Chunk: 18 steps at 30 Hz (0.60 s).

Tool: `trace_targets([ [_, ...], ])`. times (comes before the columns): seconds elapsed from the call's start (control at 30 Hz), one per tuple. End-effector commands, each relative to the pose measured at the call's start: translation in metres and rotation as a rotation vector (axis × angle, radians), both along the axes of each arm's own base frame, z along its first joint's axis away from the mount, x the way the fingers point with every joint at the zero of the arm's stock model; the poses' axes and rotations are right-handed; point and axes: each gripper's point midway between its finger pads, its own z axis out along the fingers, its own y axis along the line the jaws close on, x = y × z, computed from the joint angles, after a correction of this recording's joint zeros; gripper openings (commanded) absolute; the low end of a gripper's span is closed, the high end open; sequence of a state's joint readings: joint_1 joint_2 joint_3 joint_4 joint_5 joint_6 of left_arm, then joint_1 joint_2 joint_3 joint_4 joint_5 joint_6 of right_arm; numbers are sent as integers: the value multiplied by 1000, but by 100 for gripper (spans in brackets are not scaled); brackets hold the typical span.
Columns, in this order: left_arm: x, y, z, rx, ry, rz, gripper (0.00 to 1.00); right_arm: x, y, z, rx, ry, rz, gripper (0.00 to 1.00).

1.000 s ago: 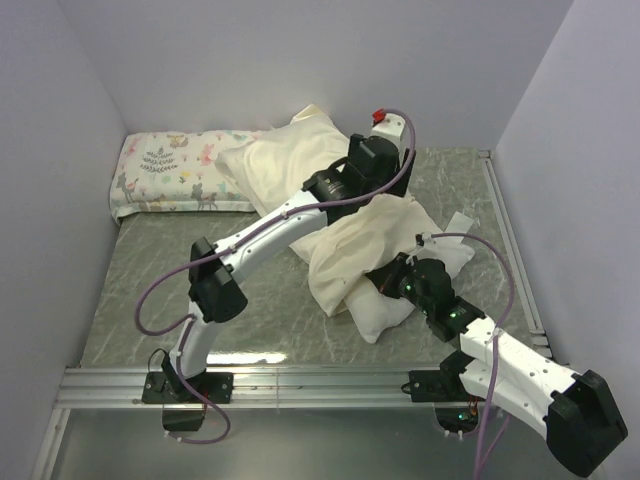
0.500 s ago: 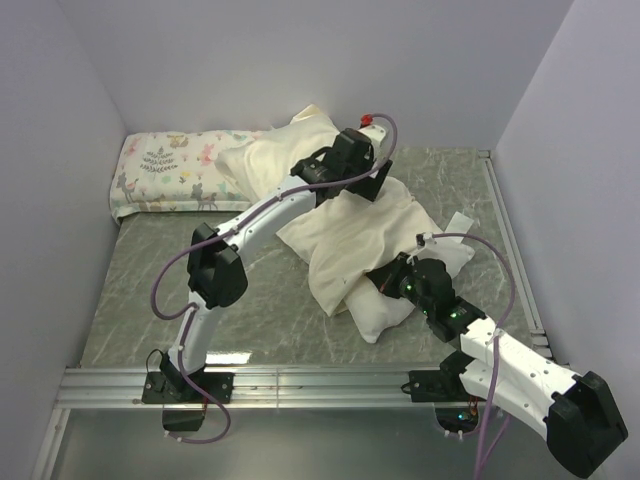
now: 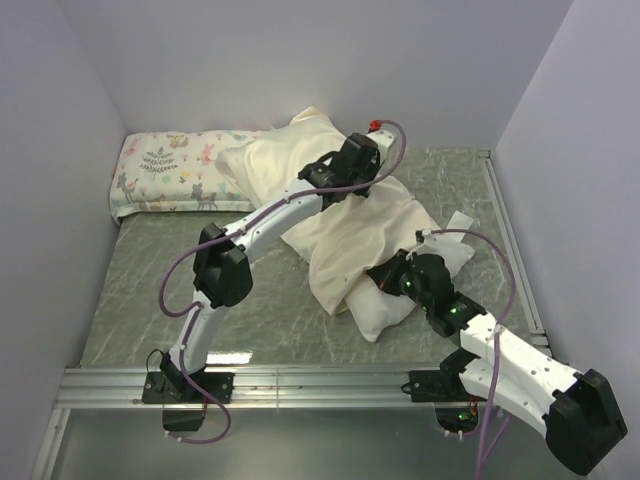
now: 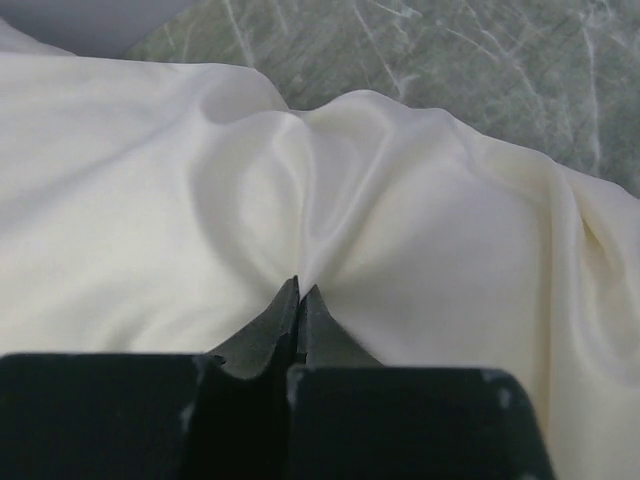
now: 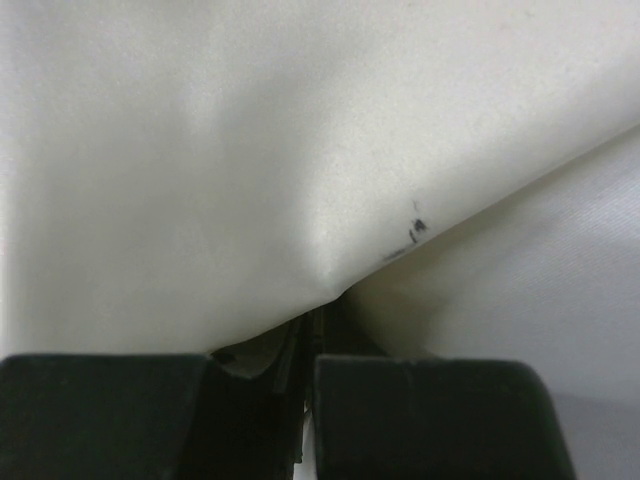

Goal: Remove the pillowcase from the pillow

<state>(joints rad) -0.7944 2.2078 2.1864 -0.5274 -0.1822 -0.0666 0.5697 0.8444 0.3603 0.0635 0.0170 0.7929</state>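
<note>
The pillowcase is smooth, faintly glossy cream cloth; the table is veined marble-look.

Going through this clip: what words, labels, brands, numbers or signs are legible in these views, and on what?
None can be read in any view.
Printed pillow: animals and leaves only, no lettering that can be made out.
Small white tab: too small to read, if it bears anything.
Cream cloth in the right wrist view: a few dark specks, marks rather than letters.
</note>
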Motion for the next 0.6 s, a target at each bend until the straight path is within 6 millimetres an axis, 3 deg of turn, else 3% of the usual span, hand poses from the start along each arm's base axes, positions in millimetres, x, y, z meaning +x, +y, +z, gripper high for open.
trace_targets([
  [0.0, 22, 18, 53, -30, -148, 131, 0, -4, -14, -10, -75, 52, -31, 0],
  [0.1, 23, 35, 114, -94, -273, 205, 0, 2, -21, 4, -75, 27, -55, 0],
  [0.13, 18, 43, 148, -147, -327, 222, 0, 2, -23, 9, -80, 21, -56, 0],
  [0.27, 5, 77, 234, -200, -476, 289, 0, 10, -40, 33, -73, -26, -103, 0],
  [0.3, 0, 87, 250, -210, -500, 311, 0, 12, -44, 44, -72, -52, -112, 0],
  [0.37, -7, 108, 273, -206, -543, 378, 0, 13, -54, 48, -82, -54, -131, 0],
  [0.4, -18, 124, 295, -236, -572, 401, 0, 16, -62, 53, -79, -66, -150, 0],
  [0.57, -48, 162, 331, -305, -616, 459, 0, 21, -82, 62, -87, -77, -189, 0],
])
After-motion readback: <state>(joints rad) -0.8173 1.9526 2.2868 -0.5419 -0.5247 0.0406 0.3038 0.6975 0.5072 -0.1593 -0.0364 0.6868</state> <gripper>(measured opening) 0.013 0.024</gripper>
